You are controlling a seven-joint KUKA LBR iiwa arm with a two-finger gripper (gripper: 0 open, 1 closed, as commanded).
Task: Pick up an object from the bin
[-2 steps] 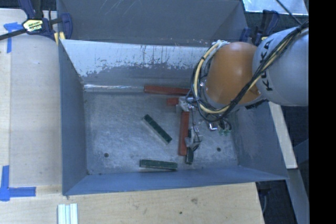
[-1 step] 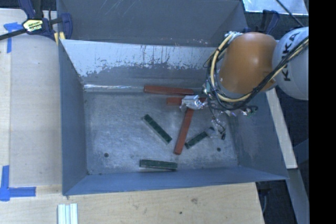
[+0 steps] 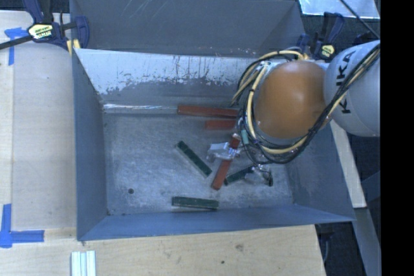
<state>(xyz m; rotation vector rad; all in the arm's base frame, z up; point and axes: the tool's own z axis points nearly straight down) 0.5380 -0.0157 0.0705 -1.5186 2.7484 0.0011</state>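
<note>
Bin (image 3: 87, 158) of grey metal, seen from above, with a few flat bars loose on its floor. Nearest the front wall lies a dark green bar (image 3: 195, 203), flat and parallel to that wall, well apart from the rest. Further in, right of centre, three bars lie close together. A second dark green bar (image 3: 195, 158) lies on a diagonal at the left. A red-brown bar (image 3: 221, 174) slants up to the right. A short dark green piece (image 3: 238, 174) lies just beside that bar's right side. The silver gripper (image 3: 223, 150) is low in the bin at the upper end of the red-brown bar. I cannot tell whether it is apart, together, or clamped on the bar. The arm's rounded orange cover (image 3: 289, 103) rises behind it, ringed by cables. Two more red-brown bars lie near the back wall, a long one (image 3: 207, 111) and a shorter one (image 3: 220, 124).
</note>
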